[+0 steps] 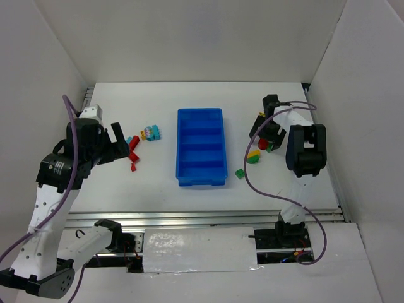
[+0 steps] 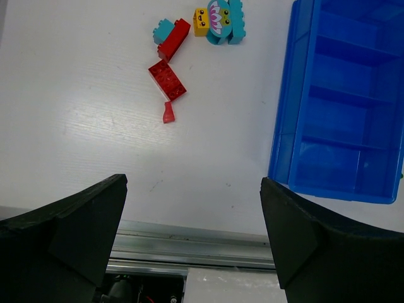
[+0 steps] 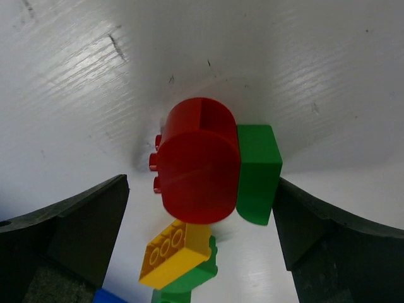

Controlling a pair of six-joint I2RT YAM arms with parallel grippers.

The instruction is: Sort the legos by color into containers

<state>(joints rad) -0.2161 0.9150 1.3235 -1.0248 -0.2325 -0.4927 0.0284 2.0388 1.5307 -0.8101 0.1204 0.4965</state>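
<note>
Hovering open over the red brick [image 3: 197, 161], the right jaws are needing centring, sparing the green brick [image 3: 259, 173] touching it; left jaws are gaping too.

Blue four-compartment tray [image 1: 181, 148] mid-table; red and teal legos [image 1: 134, 153] at its left, red, green, yellow legos [image 1: 254, 156] at its right.

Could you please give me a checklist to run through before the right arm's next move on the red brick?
1. Right claw open: ok.
2. Rounded red plastic brick lies between its fingers: ok.
3. Red brick clear of neighbours: not ok; a green plastic brick abuts it.
4. Whether those two are snapped together: cannot tell.
5. Bright blue plastic tray compartments empty: ok.
6. Left claw open, holding nothing: ok.
</note>
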